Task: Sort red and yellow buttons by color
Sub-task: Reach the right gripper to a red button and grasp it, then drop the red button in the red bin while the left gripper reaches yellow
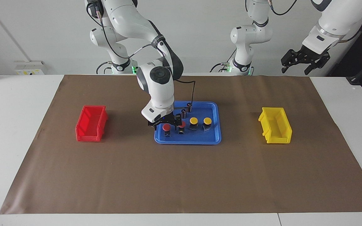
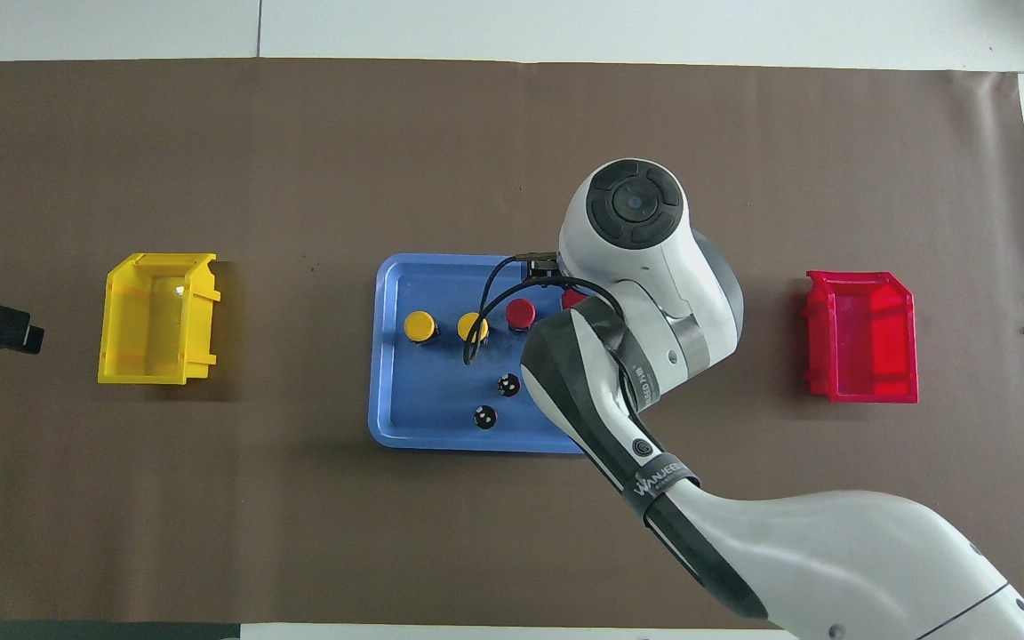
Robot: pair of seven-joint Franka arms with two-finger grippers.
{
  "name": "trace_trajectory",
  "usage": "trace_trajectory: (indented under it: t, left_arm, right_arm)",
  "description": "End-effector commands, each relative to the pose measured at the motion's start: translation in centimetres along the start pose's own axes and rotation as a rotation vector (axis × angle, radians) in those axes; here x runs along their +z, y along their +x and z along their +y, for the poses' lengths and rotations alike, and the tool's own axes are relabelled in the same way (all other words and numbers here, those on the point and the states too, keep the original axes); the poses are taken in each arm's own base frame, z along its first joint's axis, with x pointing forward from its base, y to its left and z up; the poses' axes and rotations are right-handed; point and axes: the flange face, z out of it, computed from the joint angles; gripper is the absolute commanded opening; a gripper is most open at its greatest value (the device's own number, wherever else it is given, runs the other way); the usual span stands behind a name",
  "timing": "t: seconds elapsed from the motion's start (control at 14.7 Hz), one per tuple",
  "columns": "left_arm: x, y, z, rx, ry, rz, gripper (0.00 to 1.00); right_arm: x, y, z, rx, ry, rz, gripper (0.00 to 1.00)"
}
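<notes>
Over the shallow blue plastic tray (image 1: 214, 138), the right gripper (image 1: 166, 122) was coming down with its fingers apart above the end red domed push-button (image 1: 166, 127) on its dark base, the second red button (image 1: 182, 125) just beside it and the two yellow domed buttons (image 1: 194, 120) farther along the same row. Closing round the end one could have nudged or toppled that neighbour, I judged, or let the rounded cap slip free before the red plastic bin (image 1: 90, 123) was reached. Beside the table's end near the yellow plastic bin (image 1: 275, 125), the left gripper (image 1: 305, 60) waited aloft, fingers apart and empty.

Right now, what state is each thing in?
Right gripper: open, coming down above the end red button.
Left gripper: open, raised off the table's edge, waiting.
End red button: upright in tray, below the fingers.
Second red button: upright in tray.
Yellow buttons: upright in tray.
Cylinders: upright in tray.
Tray: holds all six.
Red bin: empty.
Yellow bin: empty.
</notes>
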Motion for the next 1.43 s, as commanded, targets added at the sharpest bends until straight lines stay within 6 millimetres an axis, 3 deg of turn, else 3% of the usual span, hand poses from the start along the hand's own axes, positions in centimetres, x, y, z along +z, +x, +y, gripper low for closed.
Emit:
trace_trajectory:
  t: [0.0,0.27,0.48,0.61,0.81,0.95,1.02,1.15,1.22,1.29,1.36]
  left_arm:
    - [-0.4,-0.7,-0.2,-0.006,0.012,0.001,1.0]
    - [-0.6,-0.3,-0.2,-0.007,0.015,0.028,1.0]
    - [-0.8,0.2,-1.1,-0.028,0.018,0.081,1.0]
    - [0.2,0.2,-1.0,-0.04,0.019,0.108,1.0]
    - [1.8,0.4,1.1,-0.044,0.021,0.109,1.0]
    - [3.6,1.8,6.2,-0.081,0.014,0.138,1.0]
    - [5.3,2.3,8.7,-0.109,0.008,0.156,1.0]
    - [9.5,3.5,14.7,-0.138,-0.011,0.183,1.0]
    - [11.6,4.5,16.8,-0.148,-0.017,0.175,0.99]
    - [13.3,5.2,18.9,-0.143,-0.02,0.166,0.99]
    - [15.4,6.0,20.7,-0.154,-0.021,0.152,0.98]
  right_arm:
    - [0.5,-1.9,0.5,0.0,-0.002,0.016,0.97]
    - [1.8,-2.8,0.1,-0.018,-0.001,0.016,0.87]
    - [1.9,-2.7,0.2,-0.022,-0.001,0.016,0.73]
    - [1.8,-2.7,0.1,-0.03,-0.001,0.017,0.62]
    - [1.4,-2.4,0.1,-0.031,-0.001,0.017,0.31]
    - [-1.0,-1.1,0.4,-0.019,-0.008,0.007,0.23]
    - [-3.6,0.1,0.8,-0.006,-0.01,0.008,0.23]
    - [-8.6,2.5,4.0,0.023,-0.01,-0.024,0.23]
    - [-11.3,2.4,6.2,0.016,-0.02,-0.049,0.23]
    - [-13.4,1.7,9.7,-0.016,-0.028,-0.082,0.23]
    - [-14.6,1.2,14.9,-0.054,-0.025,-0.104,0.23]
